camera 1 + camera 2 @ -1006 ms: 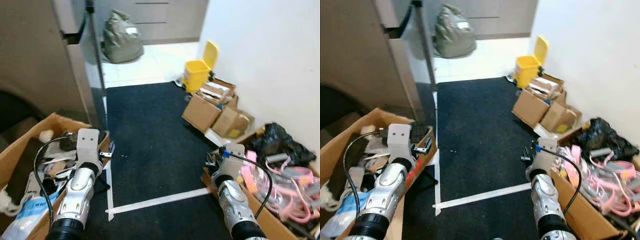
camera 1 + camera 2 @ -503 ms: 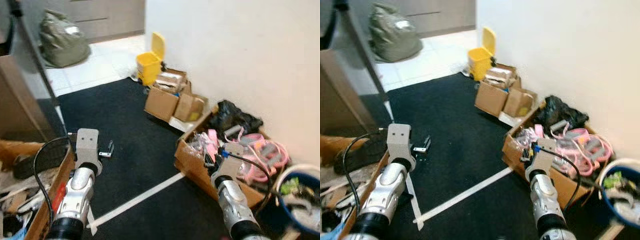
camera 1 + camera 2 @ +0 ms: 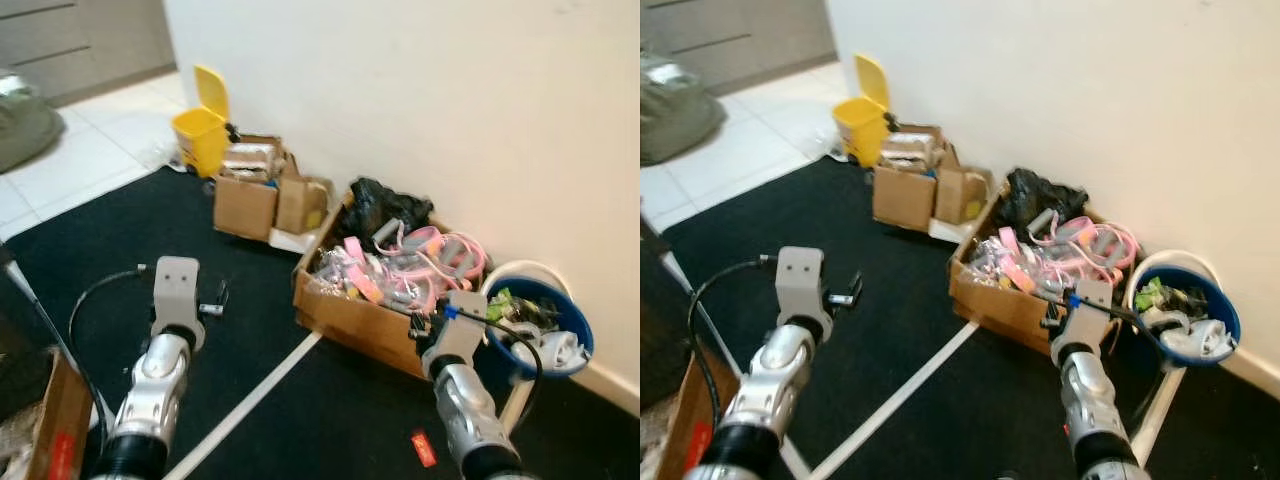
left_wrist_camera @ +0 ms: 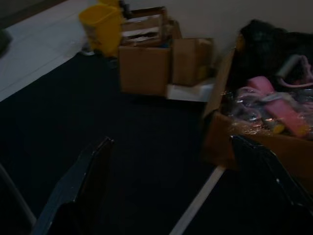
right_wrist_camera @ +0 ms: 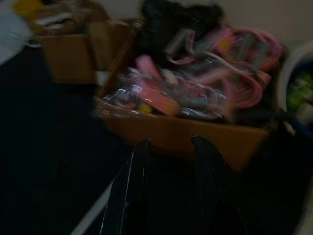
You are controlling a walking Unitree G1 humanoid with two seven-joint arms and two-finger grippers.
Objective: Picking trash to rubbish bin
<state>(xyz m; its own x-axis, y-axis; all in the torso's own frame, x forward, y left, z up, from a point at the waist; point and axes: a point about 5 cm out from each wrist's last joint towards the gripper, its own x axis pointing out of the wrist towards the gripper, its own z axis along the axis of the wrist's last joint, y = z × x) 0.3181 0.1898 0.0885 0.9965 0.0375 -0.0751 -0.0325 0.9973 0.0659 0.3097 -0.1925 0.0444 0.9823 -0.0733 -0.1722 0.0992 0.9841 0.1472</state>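
Note:
A small red scrap (image 3: pixel 423 448) lies on the black carpet near my right arm. A yellow pedal bin (image 3: pixel 205 135) with its lid up stands far off by the wall. A blue bucket (image 3: pixel 575 330) holding rubbish sits at the right by the wall. My left gripper (image 3: pixel 213 300) hovers above the carpet; in the left wrist view its fingers (image 4: pixel 85 181) stand wide apart, open and empty. My right gripper (image 5: pixel 168 144) is held in front of the cardboard box of pink items (image 3: pixel 340 305), open by a narrow gap with nothing in it.
Small cardboard boxes (image 3: pixel 260 195) sit along the wall between the yellow bin and the box of pink items. A black bag (image 3: pixel 385 205) lies at the back of that box. A white tape line (image 3: pixel 250 400) crosses the carpet. Another carton's corner (image 3: pixel 55 430) is at the lower left.
The camera has swung to the right: the grey cabinet and left carton slid out, and the blue bucket and red scrap came in. Both arms keep the same pose.

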